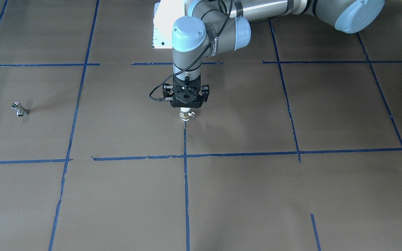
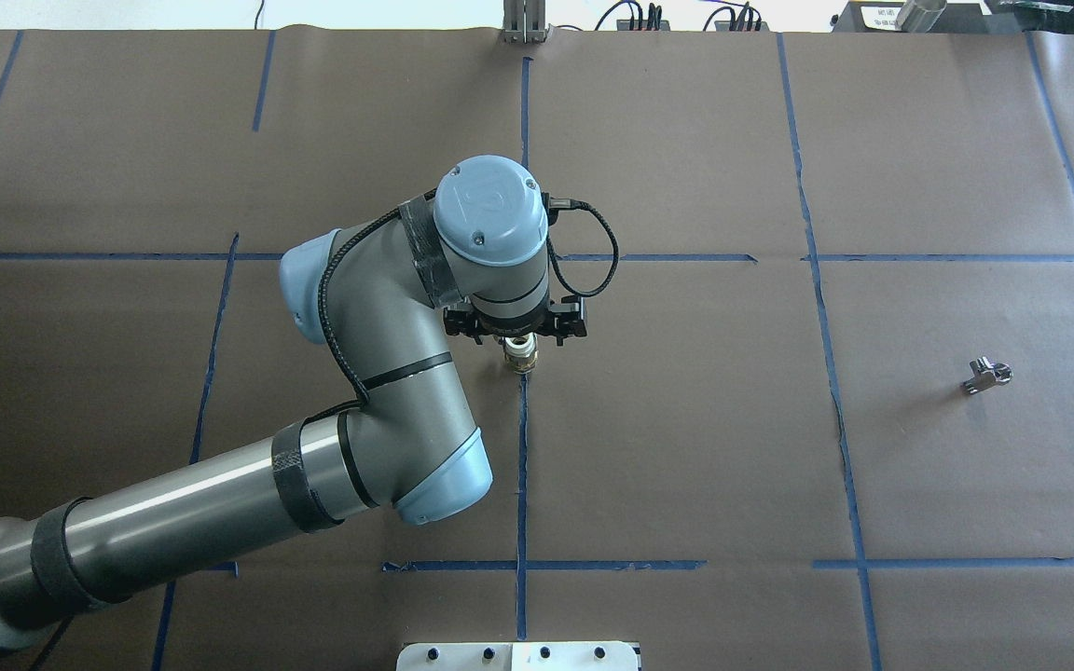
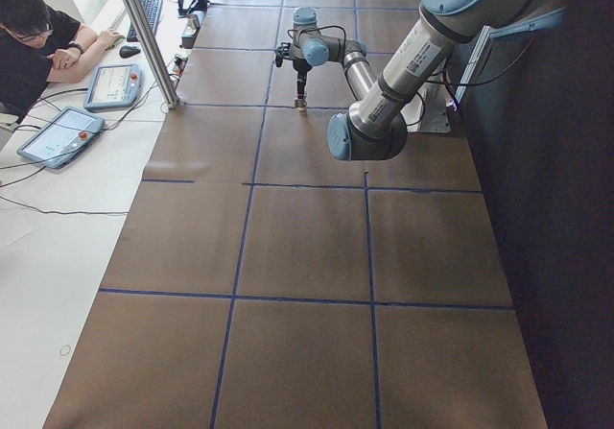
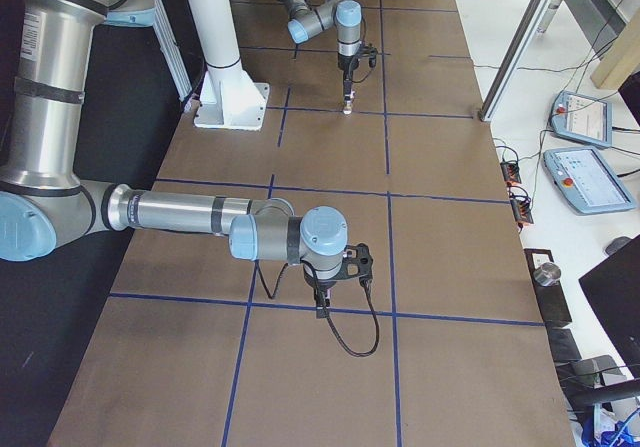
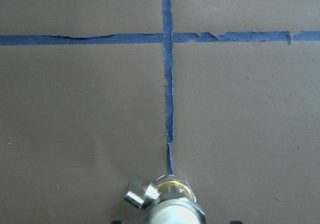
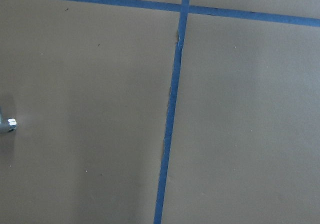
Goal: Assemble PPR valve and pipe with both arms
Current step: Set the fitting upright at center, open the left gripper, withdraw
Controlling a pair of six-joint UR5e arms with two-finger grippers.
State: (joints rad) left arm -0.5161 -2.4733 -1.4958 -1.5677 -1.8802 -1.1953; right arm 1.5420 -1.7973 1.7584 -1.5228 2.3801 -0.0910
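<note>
Overhead exterior, frame centre: releasing PPR valve (image 2: 520, 360) from left gripper (image 2: 517, 341), over blue tape line (image 2: 522, 447). Seeing pipe (image 2: 986, 376) lying well apart at mid right. Failing to tell state of right gripper (image 4: 322, 307).

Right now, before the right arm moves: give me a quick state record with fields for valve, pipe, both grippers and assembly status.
valve: the PPR valve is upright on the central blue tape line, directly beneath the left gripper
left gripper: points straight down over the valve; fingers opening, releasing it
pipe: the pipe lies alone on the table, far to the robot's right
right gripper: the right gripper shows only in the exterior right view, pointing down; state cannot be told
assembly: not joined; valve and pipe far apart
</note>
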